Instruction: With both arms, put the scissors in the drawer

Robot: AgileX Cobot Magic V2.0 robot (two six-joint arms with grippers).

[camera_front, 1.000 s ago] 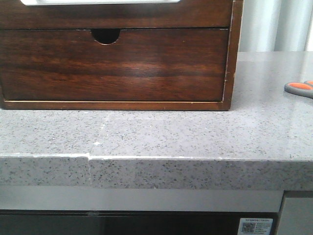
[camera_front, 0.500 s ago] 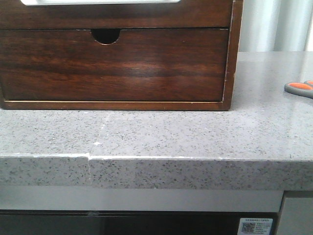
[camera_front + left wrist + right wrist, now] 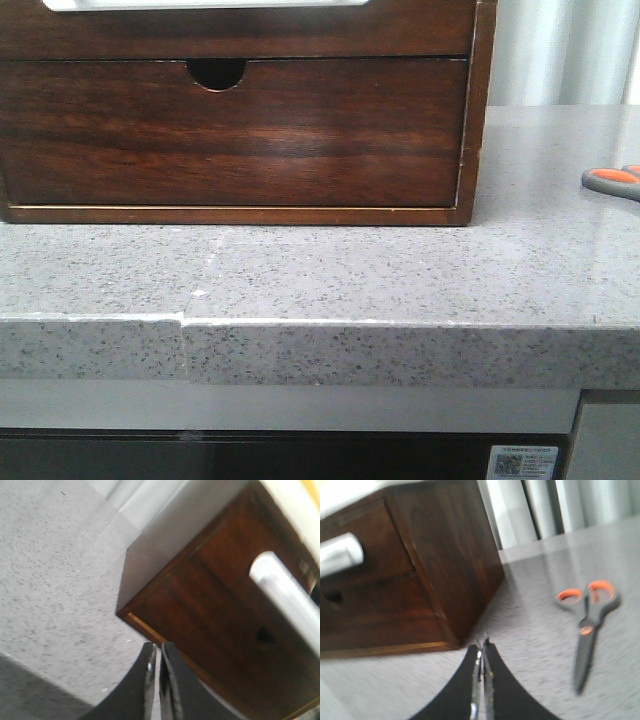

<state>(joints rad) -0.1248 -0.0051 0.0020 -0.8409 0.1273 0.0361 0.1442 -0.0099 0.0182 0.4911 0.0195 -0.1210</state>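
Both the left gripper [image 3: 154,667] and right gripper [image 3: 481,662] seem closed, empty, off the scissors [image 3: 587,625].

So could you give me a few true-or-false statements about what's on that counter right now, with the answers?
1. The drawer is pushed shut in its wooden box. True.
2. The scissors are lying inside the drawer. False: they lie flat on the counter, off to the right of the box.
3. The right gripper is holding the scissors. False: its fingers are together with nothing between them, apart from the scissors.
4. The left gripper is shut and holds nothing. True.
5. The scissors have orange inside their handle loops. True.
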